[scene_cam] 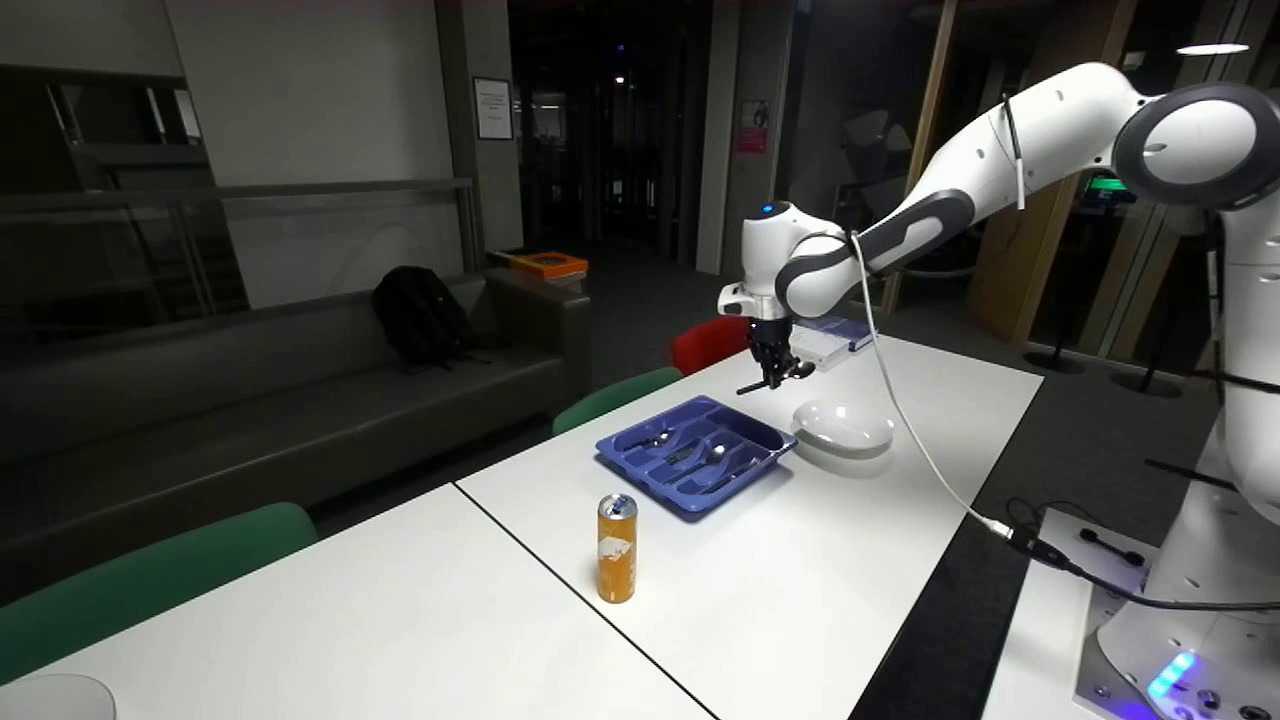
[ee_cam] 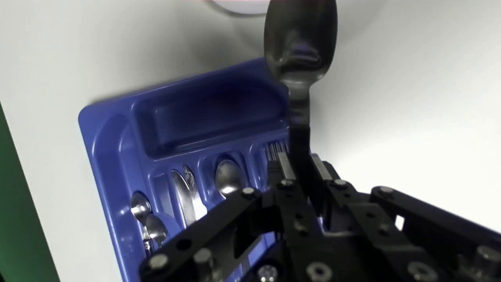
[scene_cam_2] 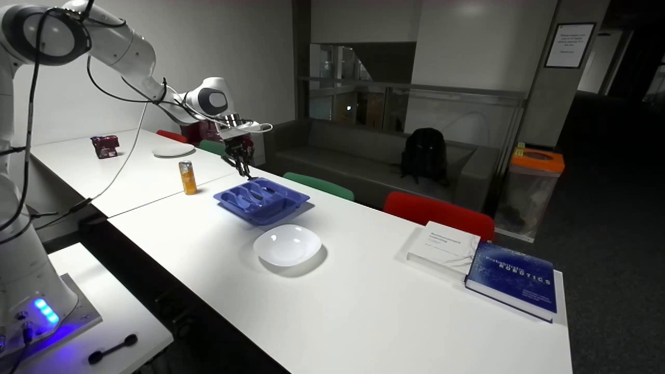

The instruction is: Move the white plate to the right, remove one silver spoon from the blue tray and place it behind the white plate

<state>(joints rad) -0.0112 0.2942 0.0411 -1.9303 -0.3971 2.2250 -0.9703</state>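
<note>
One spoon [ee_cam: 300, 43] is gripped by its handle in the wrist view, the jaws narrow around it, with the blue tray [ee_cam: 211, 111] lower down behind it. In the tray, two small spoons [ee_cam: 141, 205] share an outer compartment, a knife [ee_cam: 184, 196] and a patterned handle [ee_cam: 189, 176] lie in the next, a larger spoon [ee_cam: 229, 178] in the one after, and a fork [ee_cam: 277, 149], partly hidden, beyond that; past the tray's wide compartment comes the edge of the white plate [ee_cam: 244, 7]. In an exterior view the tray rests on the counter [scene_cam: 780, 570], the plate sits just to the tray's right, and an orange can [scene_cam: 617, 560] stands upright near the tray's front corner. The gripped spoon is raised clear of the tray, roughly level, bowl toward the plate's side. In an exterior view the plate lies just in front of the tray, the can stands to the tray's left, and a white book [scene_cam_2: 444, 246] and a blue book [scene_cam_2: 511, 278] lie side by side to its right; the jaws appear at the tray's far edge, their spoon too dark to make out.
</note>
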